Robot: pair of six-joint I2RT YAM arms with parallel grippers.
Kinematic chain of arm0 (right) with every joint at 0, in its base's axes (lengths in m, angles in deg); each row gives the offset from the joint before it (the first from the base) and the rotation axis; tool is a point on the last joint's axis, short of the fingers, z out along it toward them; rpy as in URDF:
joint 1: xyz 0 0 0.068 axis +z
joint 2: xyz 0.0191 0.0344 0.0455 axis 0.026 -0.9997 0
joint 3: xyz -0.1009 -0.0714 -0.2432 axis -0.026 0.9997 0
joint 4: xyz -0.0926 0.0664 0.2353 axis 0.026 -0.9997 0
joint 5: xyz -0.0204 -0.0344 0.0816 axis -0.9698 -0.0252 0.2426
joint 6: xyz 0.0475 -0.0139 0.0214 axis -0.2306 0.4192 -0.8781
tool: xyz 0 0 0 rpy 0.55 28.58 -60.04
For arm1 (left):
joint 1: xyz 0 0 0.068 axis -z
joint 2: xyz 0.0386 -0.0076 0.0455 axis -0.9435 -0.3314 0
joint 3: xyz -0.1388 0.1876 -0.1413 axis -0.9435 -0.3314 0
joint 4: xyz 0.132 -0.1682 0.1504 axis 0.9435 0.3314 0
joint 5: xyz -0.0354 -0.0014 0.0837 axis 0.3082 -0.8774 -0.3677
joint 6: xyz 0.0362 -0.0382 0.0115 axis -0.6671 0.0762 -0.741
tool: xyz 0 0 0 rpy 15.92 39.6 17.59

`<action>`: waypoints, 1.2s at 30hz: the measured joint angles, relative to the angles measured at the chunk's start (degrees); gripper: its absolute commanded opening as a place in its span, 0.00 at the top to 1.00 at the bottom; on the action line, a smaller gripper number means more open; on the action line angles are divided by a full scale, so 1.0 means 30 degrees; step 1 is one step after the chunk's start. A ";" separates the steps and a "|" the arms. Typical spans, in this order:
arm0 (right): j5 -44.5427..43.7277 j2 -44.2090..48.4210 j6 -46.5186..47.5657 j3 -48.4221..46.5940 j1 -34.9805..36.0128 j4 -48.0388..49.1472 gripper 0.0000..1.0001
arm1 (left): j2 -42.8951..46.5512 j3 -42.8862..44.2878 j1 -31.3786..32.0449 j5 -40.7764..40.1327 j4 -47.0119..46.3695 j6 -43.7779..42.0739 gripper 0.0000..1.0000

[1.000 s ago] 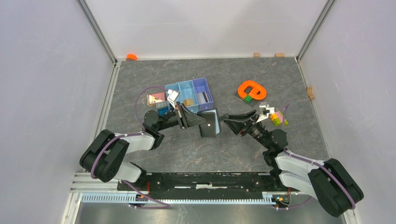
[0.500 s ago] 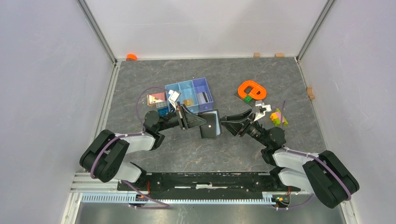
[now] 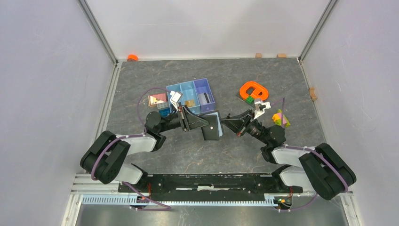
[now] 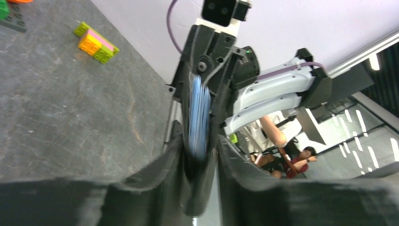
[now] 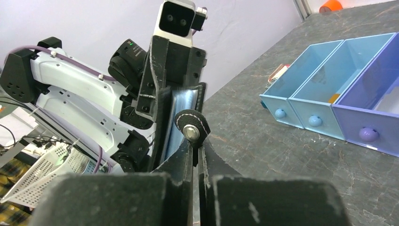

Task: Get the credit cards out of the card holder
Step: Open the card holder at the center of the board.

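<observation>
Two robot arms meet over a dark marbled bench [image 3: 188, 155], both gripping a small black card holder [image 3: 212, 128] held up on edge between them. The left end effector [image 3: 202, 123] is clamped on one side of the card holder, and its wrist camera shows a dark finger [image 4: 160, 169] pressed against each face. The right end effector [image 3: 227, 123] comes in from the opposite side, tip to tip with the left. Its fingers are drawn almost together on the closing tab [image 5: 192, 127], and the tab's silver snap shows just past the fingertips.

Pale blue layers [image 4: 200, 117] fan out from the card holder's open edge, directly ahead of the left end effector. It cannot be told whether these are credit cards or plastic sleeves, and no card stands clear of the card holder.

A blue three-compartment tray [image 3: 189, 92] sits just beyond the left end effector, on its far side. A yellow, pink and green brick block [image 3: 280, 118] lies behind the right end effector, beside that arm's wrist. An orange looped piece [image 3: 253, 89] rests farther back on the same side.
</observation>
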 measured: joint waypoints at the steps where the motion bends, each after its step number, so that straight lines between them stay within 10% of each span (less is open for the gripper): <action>1: -0.0007 0.0015 -0.0029 0.0000 0.0007 0.0000 1.00 | -0.0007 0.0000 -0.0015 -0.0058 0.0160 -0.0022 0.48; 8: -0.1435 0.1778 0.1668 0.0007 0.0109 -0.3279 1.00 | 0.0736 0.0532 -0.0226 -0.2310 0.6543 -0.2186 0.22; 25: -0.3468 -0.1814 0.1406 -0.0080 -0.1304 -0.7453 1.00 | -0.0350 0.3599 0.0248 -0.6127 1.7879 -0.6972 0.34; 36: -0.5610 -0.2076 0.4772 -0.1472 -0.2674 -1.4207 0.31 | -0.3745 0.6783 0.1807 -0.7774 2.2250 -0.8400 0.43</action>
